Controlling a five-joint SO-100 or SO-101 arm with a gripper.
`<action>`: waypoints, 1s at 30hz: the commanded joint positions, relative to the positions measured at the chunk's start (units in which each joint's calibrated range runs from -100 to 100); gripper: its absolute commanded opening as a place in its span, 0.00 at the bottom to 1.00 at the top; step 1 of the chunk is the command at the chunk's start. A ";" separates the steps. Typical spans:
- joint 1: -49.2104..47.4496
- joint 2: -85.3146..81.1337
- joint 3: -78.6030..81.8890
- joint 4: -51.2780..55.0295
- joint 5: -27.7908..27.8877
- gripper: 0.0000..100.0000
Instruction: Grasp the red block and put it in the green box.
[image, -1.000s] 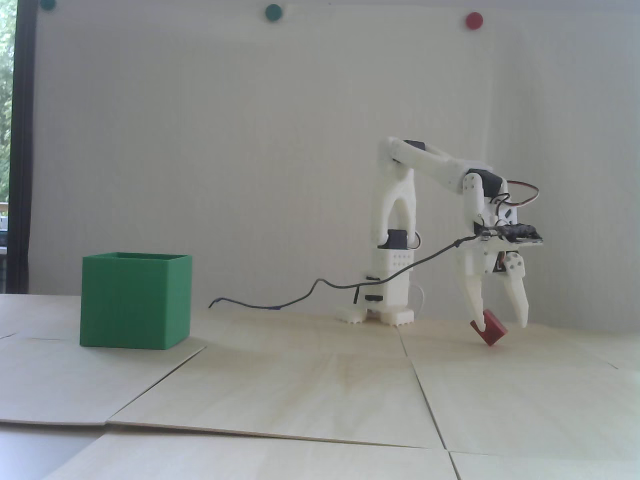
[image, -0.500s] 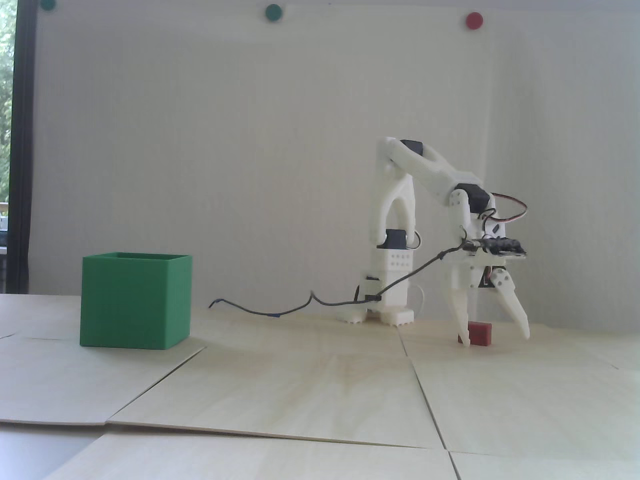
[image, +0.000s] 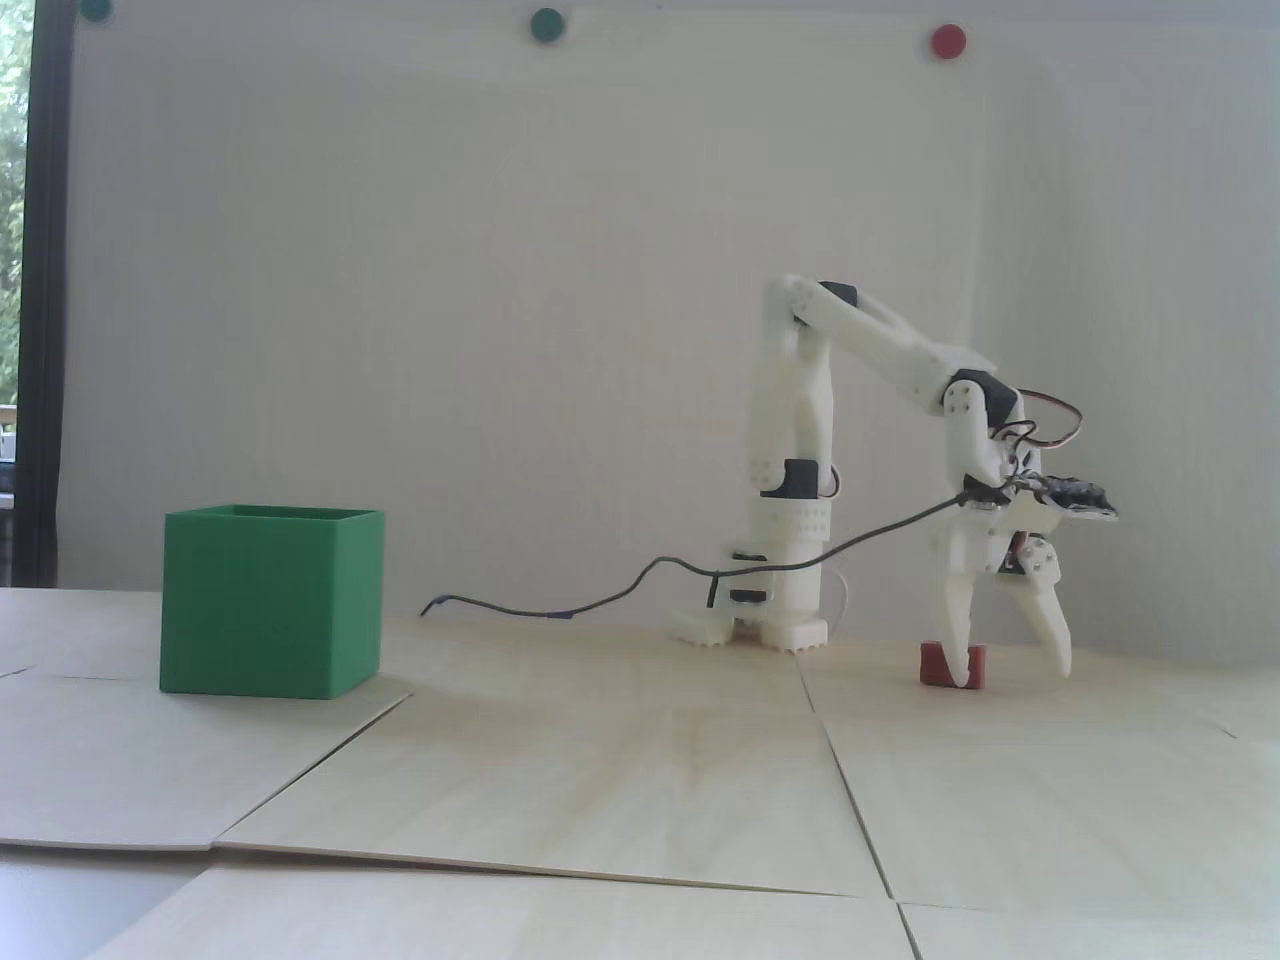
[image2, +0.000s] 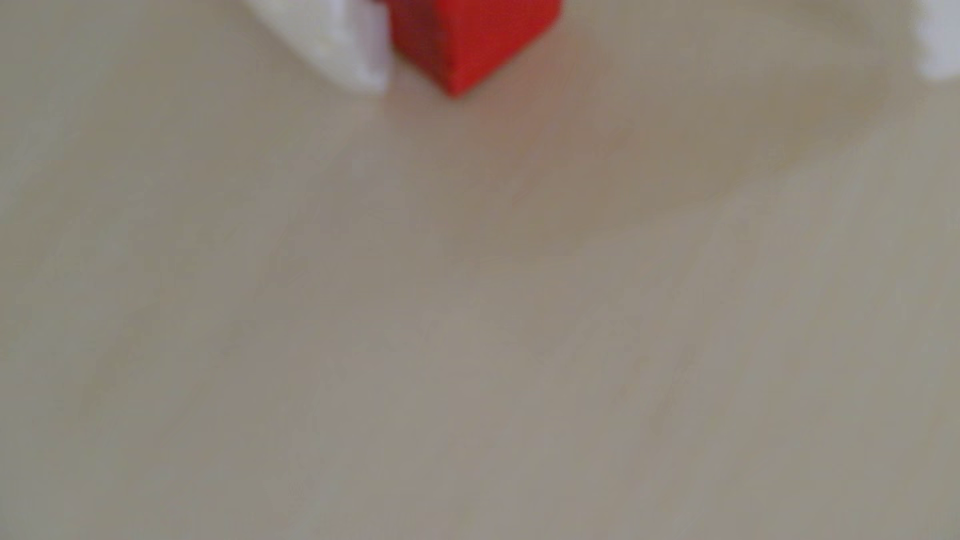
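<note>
All-white 3D-printed arm (image: 860, 330), black servo blocks at the joints. Perforated white base column (image: 790, 520) with toothed feet. Two long tapered white fingers (image: 955, 610) on the gripper (image: 1015, 675). Red-and-dark wire loop (image: 1055, 405) at wrist, black camera board (image: 1080, 495), thin dark cable (image: 640, 580) trailing off.

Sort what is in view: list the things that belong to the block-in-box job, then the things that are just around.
Part of the job:
- red block, on the table by the fingers
- green box, far left in the fixed view
- gripper, open

Just around:
- black cable trailing over the table
- green wall dot
- red wall dot
</note>
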 joint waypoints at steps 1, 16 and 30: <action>-4.95 -1.24 -10.43 12.51 0.93 0.36; -4.39 -1.24 -11.58 21.87 -4.38 0.36; -6.00 -0.84 -11.85 22.88 -22.71 0.36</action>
